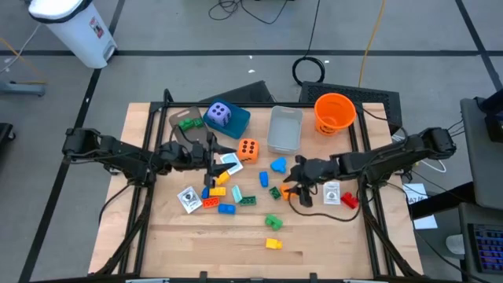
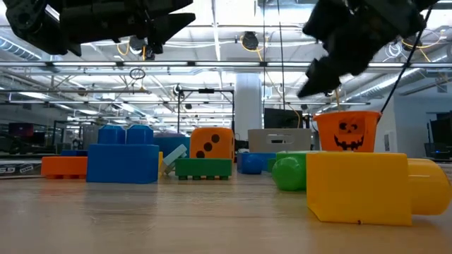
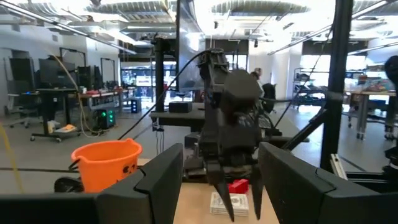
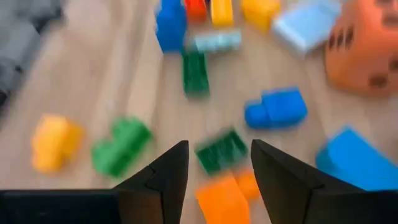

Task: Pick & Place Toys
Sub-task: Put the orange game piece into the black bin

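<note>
Both arms are showing as matte black, built from chunky jointed segments with dark cables trailing along them. Each end effector, the left end effector (image 1: 211, 151) and the right end effector (image 1: 292, 182), is carrying two flat, angular black fingers (image 4: 163, 174) with tapering tips.

Both arms reach inward above the table: left gripper (image 1: 214, 161) left of centre, right gripper (image 1: 292, 186) right of centre, each with fingers parted, empty.
</note>
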